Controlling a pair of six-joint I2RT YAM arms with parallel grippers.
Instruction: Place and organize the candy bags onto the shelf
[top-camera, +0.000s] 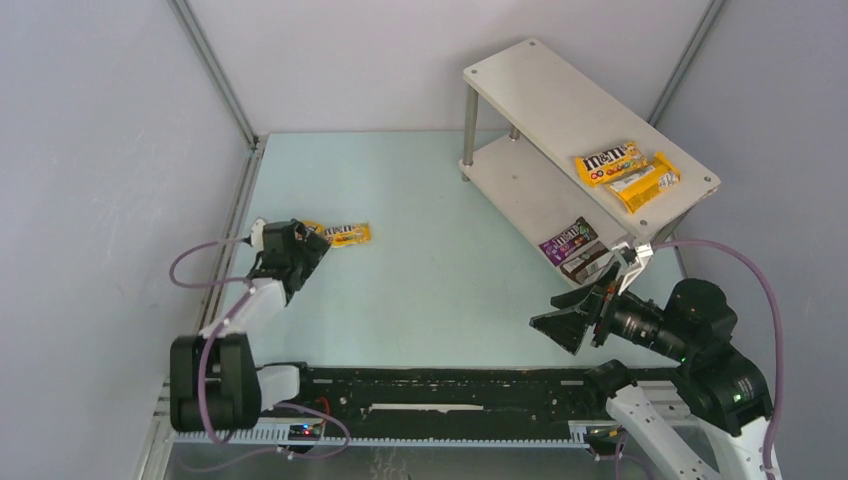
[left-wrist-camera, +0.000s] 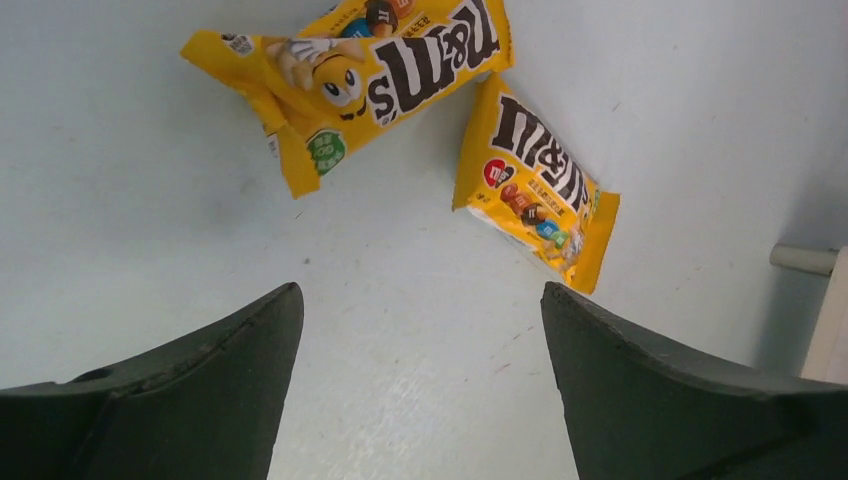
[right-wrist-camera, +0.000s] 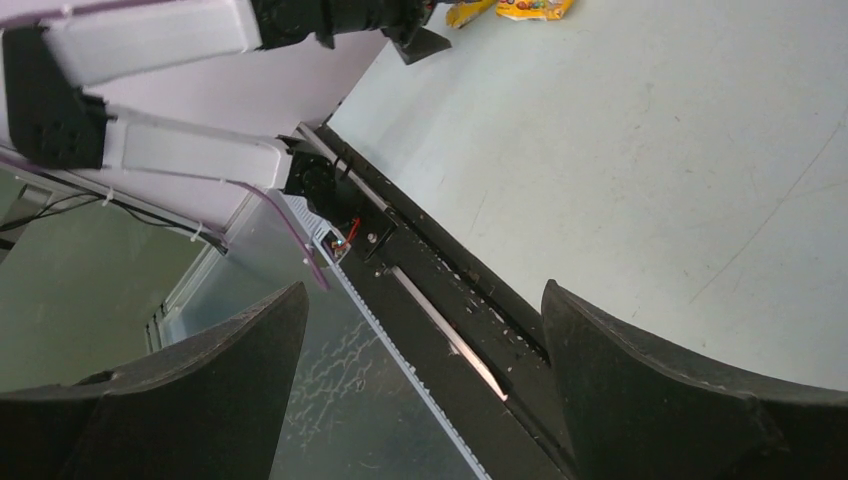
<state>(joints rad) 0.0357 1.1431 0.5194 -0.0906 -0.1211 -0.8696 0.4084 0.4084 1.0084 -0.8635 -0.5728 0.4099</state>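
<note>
Up at two o'clock on the pale blue-green counter (top-camera: 430, 300) stands the white two-tier shelf with silver metal legs (top-camera: 540, 95), and we count four of the six candy bags on it. Its top board carries a glossy yellow packet with dark lettering (top-camera: 607, 163), with a second yellow-orange packet (top-camera: 648, 184) just beside it at its four o'clock. The lower board carries the flat purple packet (top-camera: 569, 238) and the dark brown packet (top-camera: 586, 261) side by side at its near end.

We judge the job about two-thirds done. Two bags are left on the counter at nine o'clock, right in front of the left pincer (top-camera: 318, 245), whose jaws stand wide with nothing between them. The right pincer (top-camera: 570, 318) is likewise spread wide and empty, hanging near the shelf's near end and facing away from it.

From above we see only one loose yellow packet (top-camera: 350, 234) plainly; its neighbour is mostly hidden behind the left pincer. The left wrist view shows both. One lies at eleven o'clock, and the other loose yellow packet (left-wrist-camera: 535, 185) lies at one o'clock. Their corners are so close that we cannot tell whether they touch.

The right wrist view looks back across the black rail (right-wrist-camera: 440, 300) at the counter's near edge. It catches only slivers of those two bags at twelve o'clock. Only the top view shows the shelf's load.
</note>
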